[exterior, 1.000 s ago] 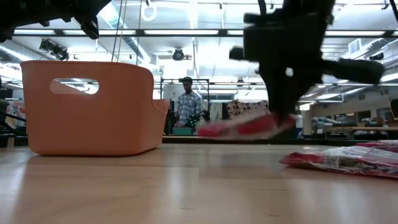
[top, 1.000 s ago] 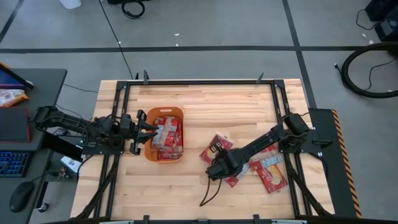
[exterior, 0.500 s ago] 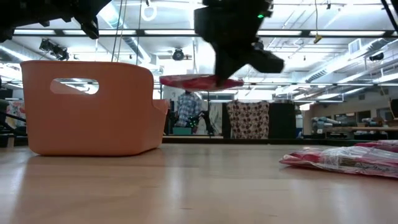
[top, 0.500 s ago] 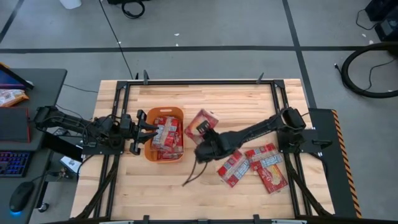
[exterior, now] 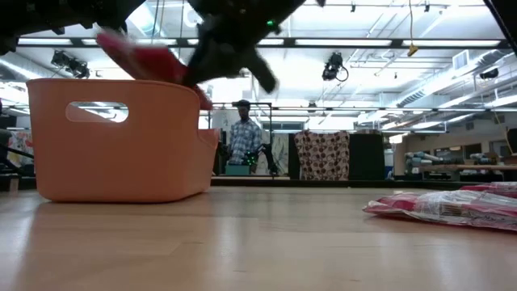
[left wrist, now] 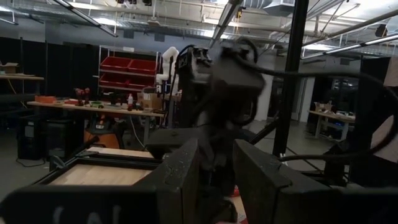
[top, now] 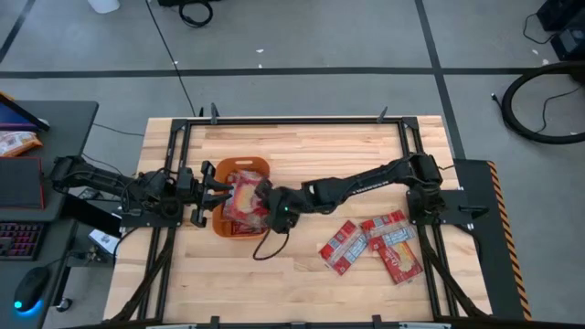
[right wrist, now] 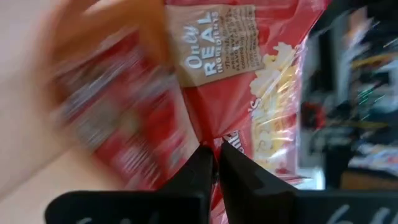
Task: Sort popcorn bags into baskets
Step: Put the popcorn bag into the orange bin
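- a popcorn bag (top: pixel 245 190) hung over the orange basket (top: pixel 219 226) at centre left of the high view; in the low view it showed as a tilted red shape (exterior: pixel 144 58) above the basket's rim, upper left of frame.
- the right gripper (top: pixel 265 194) had its fingers pinched shut on that bag's edge, as the right wrist view showed (right wrist: pixel 214 163); its arm stretched across from the right side of the table.
- other bags (top: pixel 239 217) already lay inside the basket.
- three more bags (top: pixel 377 243) lay on the table (top: pixel 347 146), lower right of the high view, well apart from the basket.
- the left gripper (top: pixel 212 190) waited at the basket's left rim, its fingers slightly apart.
- the step looked like the drop: best to release only with the whole bag inside the rim, low over the pile, so it would not catch the wall or slide out, and to keep clear of the left gripper nearby.
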You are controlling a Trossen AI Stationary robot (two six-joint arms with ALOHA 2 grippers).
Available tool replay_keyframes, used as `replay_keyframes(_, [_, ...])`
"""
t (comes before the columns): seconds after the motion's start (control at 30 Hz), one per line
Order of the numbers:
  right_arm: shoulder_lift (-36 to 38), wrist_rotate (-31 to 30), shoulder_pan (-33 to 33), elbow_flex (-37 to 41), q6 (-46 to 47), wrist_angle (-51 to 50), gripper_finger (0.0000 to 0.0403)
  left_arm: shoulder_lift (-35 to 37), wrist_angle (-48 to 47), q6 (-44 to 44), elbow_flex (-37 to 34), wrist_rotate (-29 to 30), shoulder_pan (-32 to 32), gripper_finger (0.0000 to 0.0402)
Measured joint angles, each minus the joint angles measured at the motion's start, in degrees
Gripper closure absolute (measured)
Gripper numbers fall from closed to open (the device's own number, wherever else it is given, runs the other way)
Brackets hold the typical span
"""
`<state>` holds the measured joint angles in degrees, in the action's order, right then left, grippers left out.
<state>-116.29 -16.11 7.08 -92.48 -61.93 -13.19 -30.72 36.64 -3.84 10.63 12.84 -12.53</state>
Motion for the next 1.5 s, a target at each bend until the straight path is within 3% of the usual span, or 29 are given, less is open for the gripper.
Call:
replay_keyframes(0.17, [-2.2,7.8,-3.5,0.0,-2.6,3.9,0.0356,0.0,-0.3,0.0,0.1,0.5,0.0,0.0297])
replay_keyframes(0.23, [-2.9,7.7,-4.5,0.0,-2.7,4.5,0.0339,0.0,-0.3,0.0,0.1,0.7,0.0,0.0297])
replay_keyframes(0.43, [-2.2,-6.2,-3.9,0.0,2.1,0.1,0.0284,-0.1,-0.2,0.0,0.1,2.1,0.0,0.0297])
replay_keyframes(0.57, [0.1,-10.0,-0.9,0.0,9.5,-9.1,0.0266,-0.1,-0.5,0.0,0.1,3.3,0.0,0.0297])
replay_keyframes(0.83, [1.8,1.9,5.0,0.0,33.5,-36.7,0.0265,0.0,-0.6,-0.1,0.1,3.2,0.0,0.0297])
replay_keyframes(1.07, [1.8,9.2,10.5,0.0,52.6,-50.3,0.0265,0.0,3.8,3.2,0.0,3.0,-0.1,0.0297])
replay_keyframes(1.27, [1.7,11.7,16.2,4.6,63.6,-53.1,0.0263,0.0,6.5,8.4,0.0,3.0,-0.1,0.0297])
replay_keyframes(1.5, [1.7,11.5,20.0,11.2,67.1,-52.1,0.0262,0.0,9.3,14.9,0.0,3.0,-0.1,0.0297])
